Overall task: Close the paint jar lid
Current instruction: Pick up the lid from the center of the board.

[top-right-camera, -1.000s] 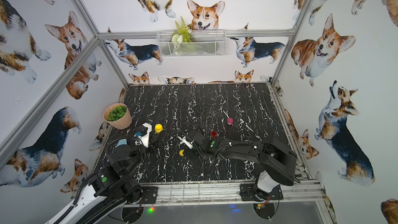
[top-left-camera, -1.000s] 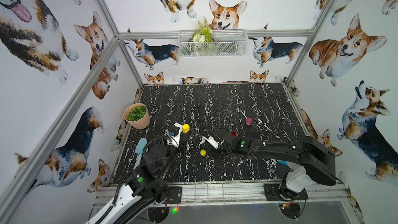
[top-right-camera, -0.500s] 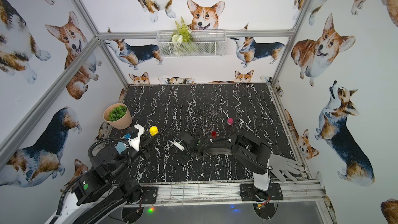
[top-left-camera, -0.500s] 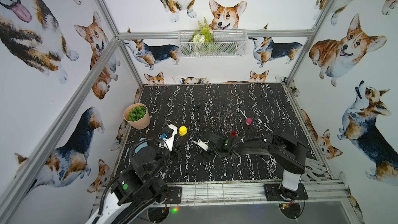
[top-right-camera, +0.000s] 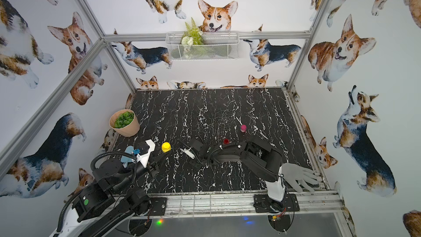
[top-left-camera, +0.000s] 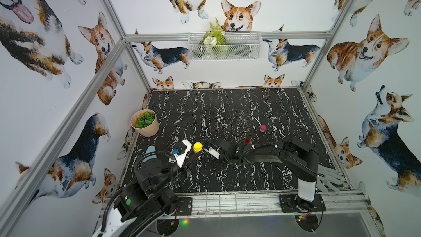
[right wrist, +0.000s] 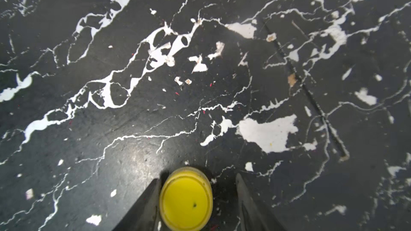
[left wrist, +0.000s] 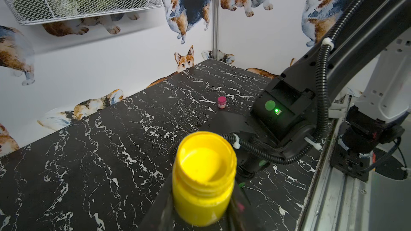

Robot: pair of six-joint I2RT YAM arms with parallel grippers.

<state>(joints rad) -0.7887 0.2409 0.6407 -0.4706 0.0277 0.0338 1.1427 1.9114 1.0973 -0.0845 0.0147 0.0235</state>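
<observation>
We are viewing the black marble counter (top-left-camera: 227, 110), which is carrying most of the items. The left arm (top-left-camera: 148, 174) is reaching over its near left corner, and the right arm (top-left-camera: 293, 156) is lying low across its near middle. The left fingers (left wrist: 160, 210) are clamping the lower body of the yellow paint jar (left wrist: 203, 178), holding it upright with its mouth uncovered. The right fingers (right wrist: 146, 203) are standing apart on either side of the yellow lid (right wrist: 185, 198), which is lying flat on the counter. One finger is sitting right at its rim, the other is leaving a clear gap, so nothing is gripping the lid. In both top views the right arm is hiding the lid. A small red jar (top-left-camera: 247, 141) and a pink jar (top-left-camera: 263, 128) are standing farther back.
</observation>
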